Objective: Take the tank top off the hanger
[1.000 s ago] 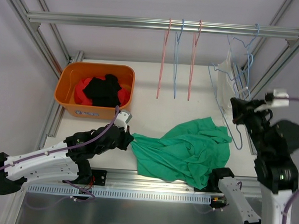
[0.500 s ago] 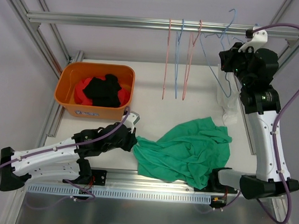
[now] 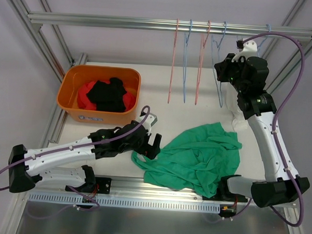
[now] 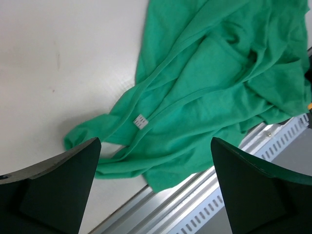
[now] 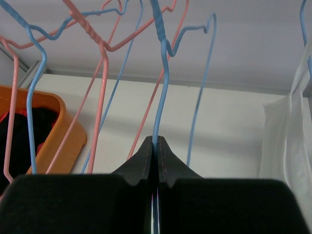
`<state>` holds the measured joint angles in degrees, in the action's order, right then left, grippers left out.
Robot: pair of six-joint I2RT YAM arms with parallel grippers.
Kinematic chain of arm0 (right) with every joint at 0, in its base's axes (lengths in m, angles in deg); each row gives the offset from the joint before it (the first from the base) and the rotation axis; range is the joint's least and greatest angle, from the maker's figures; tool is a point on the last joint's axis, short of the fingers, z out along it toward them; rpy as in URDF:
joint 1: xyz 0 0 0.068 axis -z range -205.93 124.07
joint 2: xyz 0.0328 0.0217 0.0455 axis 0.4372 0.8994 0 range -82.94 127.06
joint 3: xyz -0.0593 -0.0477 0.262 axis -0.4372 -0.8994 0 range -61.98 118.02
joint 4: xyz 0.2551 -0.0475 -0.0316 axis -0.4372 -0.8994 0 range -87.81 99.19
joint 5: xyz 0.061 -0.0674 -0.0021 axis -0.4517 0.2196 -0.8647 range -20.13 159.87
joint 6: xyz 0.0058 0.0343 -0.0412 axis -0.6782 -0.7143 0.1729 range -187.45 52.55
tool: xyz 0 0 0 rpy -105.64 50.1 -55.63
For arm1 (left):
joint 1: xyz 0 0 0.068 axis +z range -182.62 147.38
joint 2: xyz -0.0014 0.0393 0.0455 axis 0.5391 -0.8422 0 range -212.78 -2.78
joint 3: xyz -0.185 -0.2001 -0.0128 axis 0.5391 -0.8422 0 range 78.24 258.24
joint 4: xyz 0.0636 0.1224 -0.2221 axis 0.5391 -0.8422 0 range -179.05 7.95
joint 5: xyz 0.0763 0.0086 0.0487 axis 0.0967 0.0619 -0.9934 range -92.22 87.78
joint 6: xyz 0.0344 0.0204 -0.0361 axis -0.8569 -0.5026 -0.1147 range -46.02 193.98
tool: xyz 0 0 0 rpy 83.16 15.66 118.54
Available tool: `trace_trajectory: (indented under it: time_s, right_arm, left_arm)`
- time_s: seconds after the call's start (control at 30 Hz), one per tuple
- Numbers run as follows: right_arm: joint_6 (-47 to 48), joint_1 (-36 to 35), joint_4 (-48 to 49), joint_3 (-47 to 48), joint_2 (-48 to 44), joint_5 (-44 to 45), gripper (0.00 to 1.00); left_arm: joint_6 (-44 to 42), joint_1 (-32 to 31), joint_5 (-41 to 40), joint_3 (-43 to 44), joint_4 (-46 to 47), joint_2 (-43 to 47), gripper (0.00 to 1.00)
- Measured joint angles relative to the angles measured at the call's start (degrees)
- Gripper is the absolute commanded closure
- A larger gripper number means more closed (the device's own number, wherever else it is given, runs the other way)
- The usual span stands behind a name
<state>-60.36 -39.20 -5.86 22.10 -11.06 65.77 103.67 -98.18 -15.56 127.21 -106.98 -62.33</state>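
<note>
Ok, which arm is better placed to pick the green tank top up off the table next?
Left. The left gripper is open just over the edge of the green tank top, while the right gripper is up by the rail, shut on a blue hanger.

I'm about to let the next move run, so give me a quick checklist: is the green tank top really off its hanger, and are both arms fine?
1. The green tank top is free of the blue hanger: ok, it lies loose on the table.
2. The left jaws are clear of the cloth: ok, open above it.
3. The right jaws have the blue hanger: ok, shut on its wire.
4. The blue hanger is hooked on the rail: cannot tell.
5. The green tank top is fully on the table: not ok, its near edge lies on the front rail.
</note>
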Motion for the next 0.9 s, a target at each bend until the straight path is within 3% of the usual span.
trace_trajectory:
  time_s: [0.13,0.17,0.23,0.27,0.33,0.5,0.63,0.9]
  right_arm:
    - [-0.94,-0.04,3.3,-3.08,-1.7,0.98,1.0]
    - [-1.11,-0.04,3.82,-3.56,-2.1,1.07,0.86]
    - [-1.92,-0.04,4.46,-4.11,-2.47,1.03,0.48]
    - [-2.38,-0.04,4.13,-4.5,-2.71,1.03,0.15]
    - [-2.38,-0.04,3.08,-5.55,-3.41,1.2,0.01]
    - [-1.88,0.7,-3.32,-8.24,-10.23,3.34,0.0]
    - [-1.18,3.78,-8.26,-11.56,-24.26,5.68,0.0]
    - [-0.17,4.46,-17.9,-12.2,-46.66,0.59,0.01]
  left_arm:
    - [-1.05,-0.02,3.67,5.09,3.37,-6.86,0.01]
    - [-1.27,-0.11,4.55,6.08,4.09,-8.68,0.01]
    - [-1.88,-0.22,6.93,7.67,5.95,-12.35,0.01]
    - [-2.14,-0.46,8.11,8.2,6.78,-14.03,0.01]
    - [-2.62,-0.9,11.23,9.68,8.13,-17.42,0.01]
    - [-3.56,-2.91,16.52,15.76,10.34,-27.87,0.01]
    - [-4.11,-5.01,17.25,20.7,11.93,-37.27,0.01]
    - [-8.46,-9.38,6.36,31.63,11.58,-57.31,0.01]
